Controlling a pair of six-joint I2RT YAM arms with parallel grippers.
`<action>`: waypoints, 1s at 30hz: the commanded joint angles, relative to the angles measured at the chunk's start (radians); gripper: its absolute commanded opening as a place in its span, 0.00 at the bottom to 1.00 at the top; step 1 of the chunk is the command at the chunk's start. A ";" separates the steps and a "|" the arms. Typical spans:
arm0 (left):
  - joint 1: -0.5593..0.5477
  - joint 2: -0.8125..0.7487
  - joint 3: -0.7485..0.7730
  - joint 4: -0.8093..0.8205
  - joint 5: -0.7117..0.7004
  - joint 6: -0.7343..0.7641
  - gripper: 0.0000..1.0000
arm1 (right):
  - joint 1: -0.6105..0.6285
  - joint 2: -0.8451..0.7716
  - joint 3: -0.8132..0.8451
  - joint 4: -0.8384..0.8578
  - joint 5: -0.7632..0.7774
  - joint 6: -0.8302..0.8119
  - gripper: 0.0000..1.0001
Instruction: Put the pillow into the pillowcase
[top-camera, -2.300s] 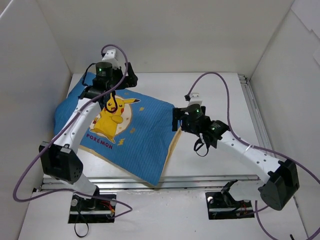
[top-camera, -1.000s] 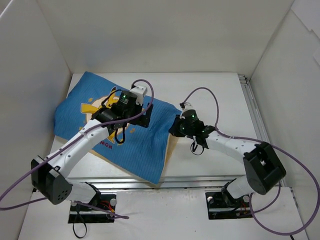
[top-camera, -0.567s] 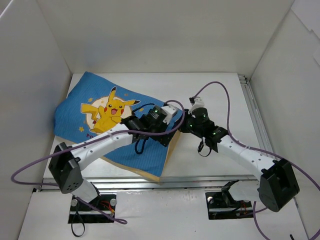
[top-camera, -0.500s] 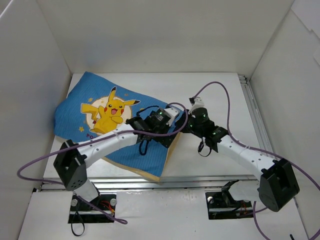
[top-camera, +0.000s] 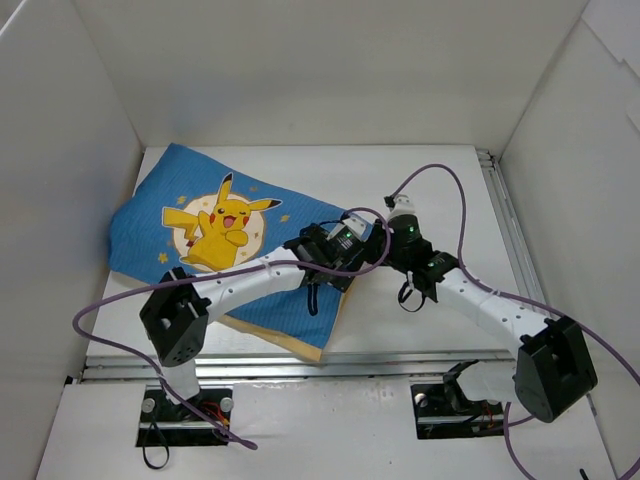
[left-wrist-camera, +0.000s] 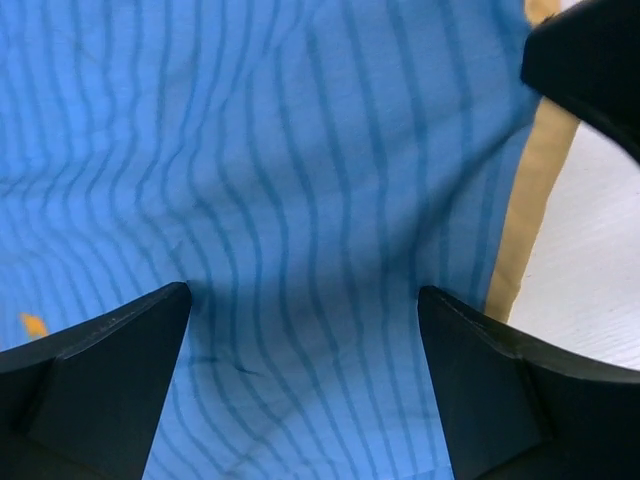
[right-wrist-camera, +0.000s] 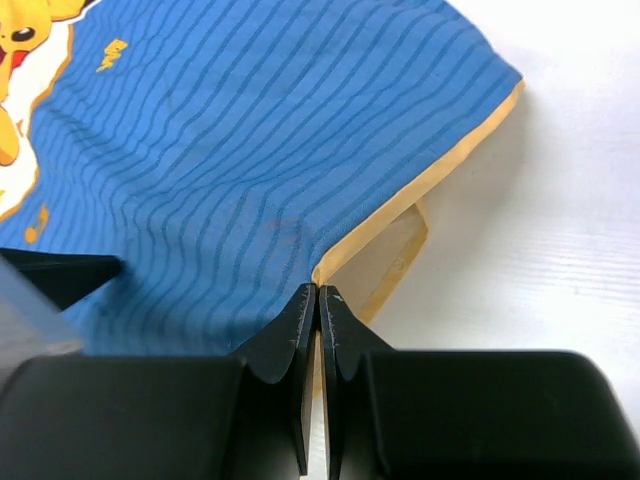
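Note:
The pillowcase (top-camera: 150, 235), blue with a yellow Pikachu, lies puffed up on the left half of the table; its right edge has a yellow hem (right-wrist-camera: 455, 145). My right gripper (right-wrist-camera: 318, 292) (top-camera: 378, 255) is shut on that hem, pinching the upper layer at the opening. A pale beige surface (right-wrist-camera: 385, 262) shows in the opening; I cannot tell whether it is lining or the pillow, which is otherwise hidden. My left gripper (left-wrist-camera: 303, 295) (top-camera: 345, 262) stands open wide, low over the striped blue fabric (left-wrist-camera: 300, 150) right beside the right gripper. Nothing is held between its fingers (left-wrist-camera: 110, 370).
White walls close in the table (top-camera: 430, 190) on the left, back and right. An aluminium rail (top-camera: 400, 362) runs along the front edge and another (top-camera: 500, 220) along the right side. Purple cables loop over both arms.
My left arm has swept from the back left across the pillowcase to its right edge, uncovering the Pikachu. The right gripper has shut on the hem, shifting only slightly.

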 joint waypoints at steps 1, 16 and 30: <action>-0.007 -0.010 -0.005 0.086 0.035 -0.009 0.93 | 0.008 -0.015 0.038 0.087 -0.011 0.001 0.00; 0.012 -0.349 -0.302 0.405 0.346 -0.030 0.99 | -0.058 0.107 0.044 0.173 -0.066 0.010 0.00; -0.107 -0.110 -0.246 0.297 -0.071 -0.102 0.95 | -0.089 0.042 0.035 0.158 -0.086 0.007 0.00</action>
